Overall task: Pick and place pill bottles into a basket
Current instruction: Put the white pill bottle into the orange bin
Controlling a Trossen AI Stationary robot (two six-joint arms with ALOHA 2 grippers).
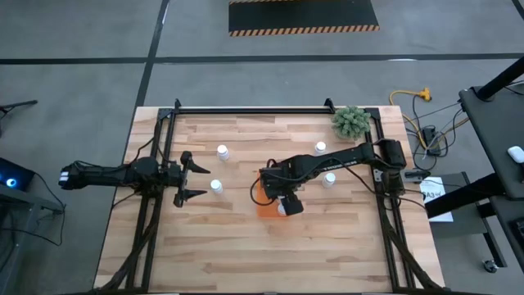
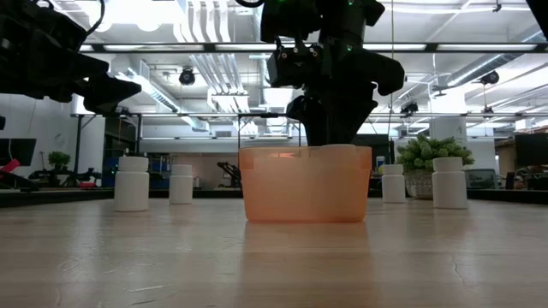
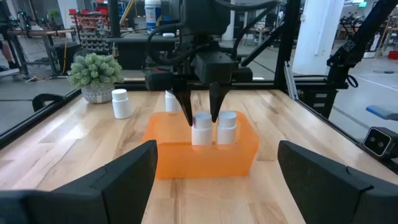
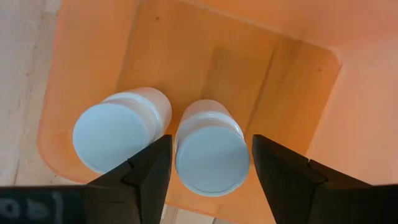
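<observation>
The orange basket (image 1: 264,197) stands on the table's middle. Two white pill bottles stand upright in it, side by side (image 4: 118,134) (image 4: 211,158). My right gripper (image 4: 211,140) points down into the basket, open, with one finger on each side of the second bottle's cap and a slim gap at each side; it also shows in the left wrist view (image 3: 201,118). My left gripper (image 1: 196,175) waits open and empty left of the basket. Two bottles stand on the table left of the basket (image 1: 222,152) (image 1: 216,186) and two right of it (image 1: 320,148) (image 1: 329,179).
A green bushy plant (image 1: 352,121) in a pot stands at the table's far right corner. A black frame rail (image 1: 250,109) runs along the far edge and the arms' mounts along both sides. Bare wood lies in front of the basket toward the near edge.
</observation>
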